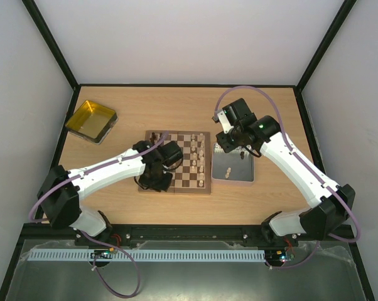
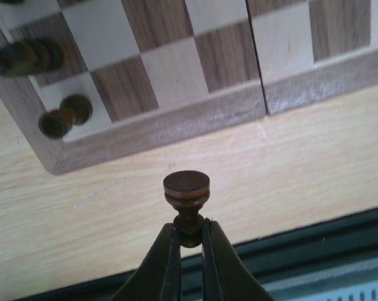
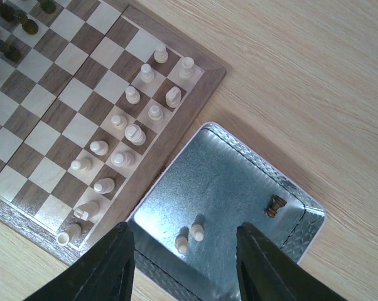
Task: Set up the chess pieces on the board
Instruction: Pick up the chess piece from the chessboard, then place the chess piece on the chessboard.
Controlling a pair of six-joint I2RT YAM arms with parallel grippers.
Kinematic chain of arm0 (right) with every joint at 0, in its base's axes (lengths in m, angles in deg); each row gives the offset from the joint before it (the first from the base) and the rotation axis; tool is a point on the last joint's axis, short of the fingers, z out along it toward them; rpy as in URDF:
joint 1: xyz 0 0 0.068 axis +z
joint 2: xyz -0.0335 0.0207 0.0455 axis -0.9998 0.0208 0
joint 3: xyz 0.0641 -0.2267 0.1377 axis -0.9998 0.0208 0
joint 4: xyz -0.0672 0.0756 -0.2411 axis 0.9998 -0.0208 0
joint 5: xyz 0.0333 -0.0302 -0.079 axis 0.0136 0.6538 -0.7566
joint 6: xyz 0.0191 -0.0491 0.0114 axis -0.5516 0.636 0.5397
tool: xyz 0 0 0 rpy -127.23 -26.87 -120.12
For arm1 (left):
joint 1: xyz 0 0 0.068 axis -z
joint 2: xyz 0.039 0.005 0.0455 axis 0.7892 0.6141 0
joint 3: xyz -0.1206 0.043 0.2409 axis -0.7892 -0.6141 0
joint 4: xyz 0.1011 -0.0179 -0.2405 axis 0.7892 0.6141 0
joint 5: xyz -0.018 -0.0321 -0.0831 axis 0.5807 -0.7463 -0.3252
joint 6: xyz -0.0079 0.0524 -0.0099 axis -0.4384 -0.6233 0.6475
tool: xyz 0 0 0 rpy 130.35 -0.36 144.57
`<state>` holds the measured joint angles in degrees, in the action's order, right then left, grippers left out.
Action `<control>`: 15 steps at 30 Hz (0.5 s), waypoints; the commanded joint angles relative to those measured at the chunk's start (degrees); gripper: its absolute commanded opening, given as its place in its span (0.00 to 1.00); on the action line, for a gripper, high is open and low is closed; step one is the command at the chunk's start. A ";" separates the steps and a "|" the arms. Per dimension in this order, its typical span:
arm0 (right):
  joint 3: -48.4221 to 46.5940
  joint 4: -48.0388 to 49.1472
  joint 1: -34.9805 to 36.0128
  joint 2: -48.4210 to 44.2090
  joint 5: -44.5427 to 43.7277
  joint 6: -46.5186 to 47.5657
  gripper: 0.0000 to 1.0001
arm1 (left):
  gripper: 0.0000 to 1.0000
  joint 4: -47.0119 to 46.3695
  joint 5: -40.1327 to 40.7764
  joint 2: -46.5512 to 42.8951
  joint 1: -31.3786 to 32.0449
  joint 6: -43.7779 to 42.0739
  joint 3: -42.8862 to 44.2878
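Mid-placement of a dark chess piece (image 2: 186, 188): pinched by its stem in the left gripper (image 2: 189, 239), over bare table (image 2: 289, 169) just near of the board (image 2: 176, 128) rim, by its left corner; calls next for a short carry far onto an empty square, then lowering upright. As for the right gripper (image 3: 184, 237), part open and empty above the grey tray (image 3: 239, 182), a pale piece (image 3: 197, 232) just below.

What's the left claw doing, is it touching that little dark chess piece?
Touching. The left wrist view shows the left claw pinching the dark chess piece by its thin stem from both sides, with no gap.
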<state>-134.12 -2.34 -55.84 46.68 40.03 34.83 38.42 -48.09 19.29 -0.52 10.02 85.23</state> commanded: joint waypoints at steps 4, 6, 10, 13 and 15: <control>-1.30 -0.91 -0.28 0.42 -0.46 1.12 0.43 | 0.03 6.91 -7.86 1.53 1.55 -7.04 0.61; -1.17 -1.11 -0.28 0.39 -0.53 1.35 0.43 | 0.03 6.88 -8.74 2.40 3.26 -6.97 -1.03; -0.39 -0.56 -0.28 0.06 -0.43 1.60 0.43 | 0.03 6.26 -10.24 3.79 6.09 -5.99 -2.60; 0.25 -0.04 -0.33 -0.13 0.05 1.61 0.43 | 0.02 6.74 -11.01 4.61 7.54 -5.40 -2.41; 0.56 0.30 -0.33 -0.21 0.46 1.87 0.43 | 0.03 7.30 -11.86 5.04 8.13 -5.22 -2.04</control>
<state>-134.12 -2.39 -55.86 46.90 40.10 35.64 42.79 -57.09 23.38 6.41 4.58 82.94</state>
